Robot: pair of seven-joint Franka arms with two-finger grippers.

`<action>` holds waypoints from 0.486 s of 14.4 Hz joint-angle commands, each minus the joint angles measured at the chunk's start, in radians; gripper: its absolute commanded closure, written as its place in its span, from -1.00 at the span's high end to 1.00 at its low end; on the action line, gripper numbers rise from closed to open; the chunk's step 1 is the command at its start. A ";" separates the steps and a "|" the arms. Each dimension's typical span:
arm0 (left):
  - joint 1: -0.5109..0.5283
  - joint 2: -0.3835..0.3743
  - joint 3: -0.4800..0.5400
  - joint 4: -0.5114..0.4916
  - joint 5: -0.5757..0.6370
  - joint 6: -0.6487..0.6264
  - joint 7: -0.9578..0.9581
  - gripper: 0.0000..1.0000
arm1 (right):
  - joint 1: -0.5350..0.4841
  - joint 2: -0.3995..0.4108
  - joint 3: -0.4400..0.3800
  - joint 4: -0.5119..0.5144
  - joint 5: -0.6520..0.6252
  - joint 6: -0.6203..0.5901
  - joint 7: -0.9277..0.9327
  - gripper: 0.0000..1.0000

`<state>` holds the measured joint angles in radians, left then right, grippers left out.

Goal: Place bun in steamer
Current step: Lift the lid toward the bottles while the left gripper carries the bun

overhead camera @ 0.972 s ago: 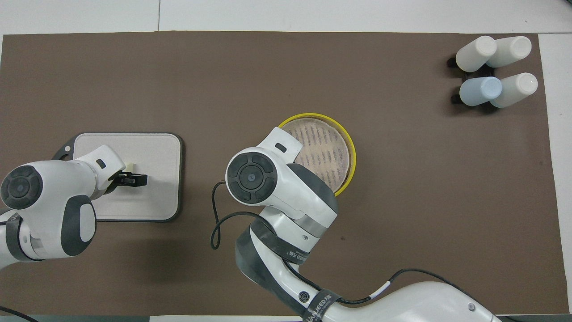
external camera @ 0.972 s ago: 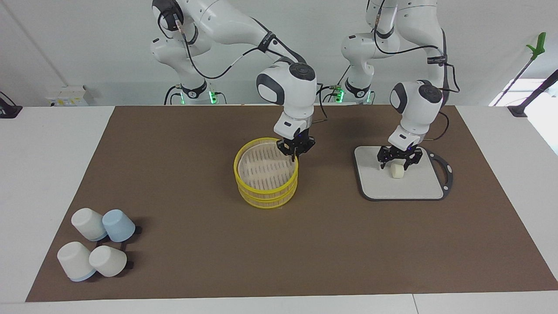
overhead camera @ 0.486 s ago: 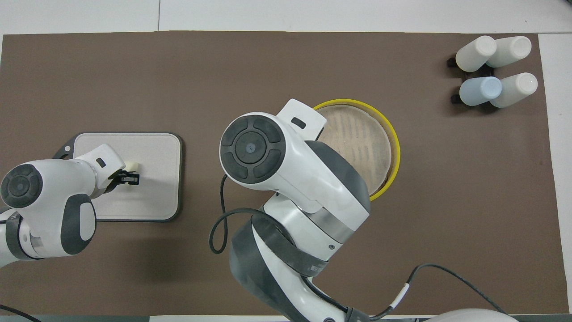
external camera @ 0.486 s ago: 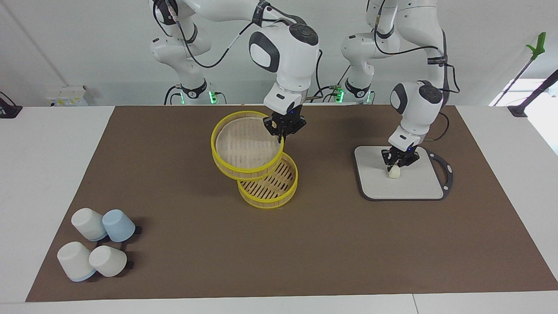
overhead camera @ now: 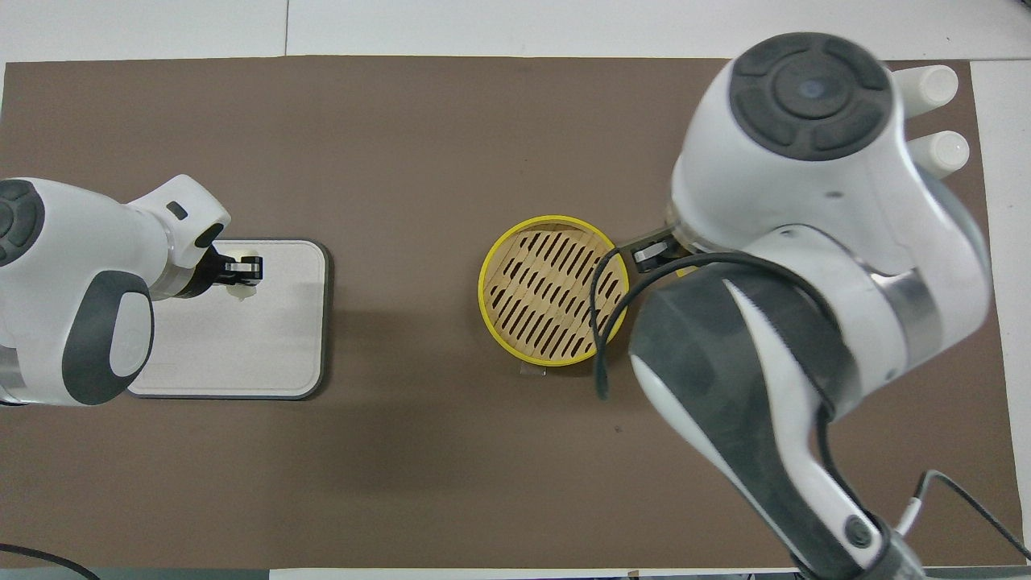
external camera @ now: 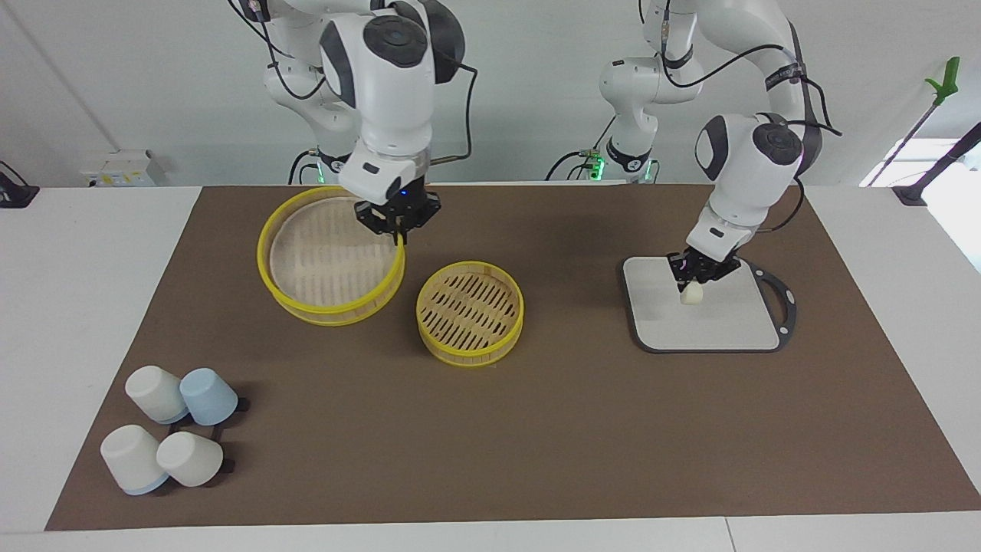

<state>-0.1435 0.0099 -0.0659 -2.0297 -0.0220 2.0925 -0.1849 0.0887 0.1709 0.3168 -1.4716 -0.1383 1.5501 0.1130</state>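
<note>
Facing view: the bun is pinched by the left gripper just above the board, while the lid is held clamped aside by the right gripper — the steamer is thereby uncovered.

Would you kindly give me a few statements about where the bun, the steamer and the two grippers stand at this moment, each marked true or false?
1. The left gripper is shut on the bun over the grey board. True.
2. The bun already lies in the steamer. False: the steamer's slatted floor is bare; the bun is over the board.
3. The right gripper holds the yellow-rimmed lid by its rim. True.
4. The lid sits on top of the steamer. False: it is lifted off and held beside the steamer, toward the right arm's end of the table.
5. The upturned cups stand on the grey board. False: they stand on the brown mat, at the right arm's end.
</note>
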 commanded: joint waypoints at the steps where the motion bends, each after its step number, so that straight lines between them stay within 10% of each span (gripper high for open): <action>1: -0.144 0.066 0.011 0.176 0.002 -0.124 -0.247 -0.56 | -0.127 -0.111 0.013 -0.130 0.071 0.005 -0.140 -1.00; 7: -0.442 0.231 0.011 0.427 -0.010 -0.191 -0.585 -0.56 | -0.282 -0.191 0.011 -0.304 0.117 0.092 -0.288 -1.00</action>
<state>-0.5077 0.1514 -0.0770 -1.6784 -0.0244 1.9214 -0.6958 -0.1609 0.0528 0.3168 -1.6649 -0.0458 1.5745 -0.1353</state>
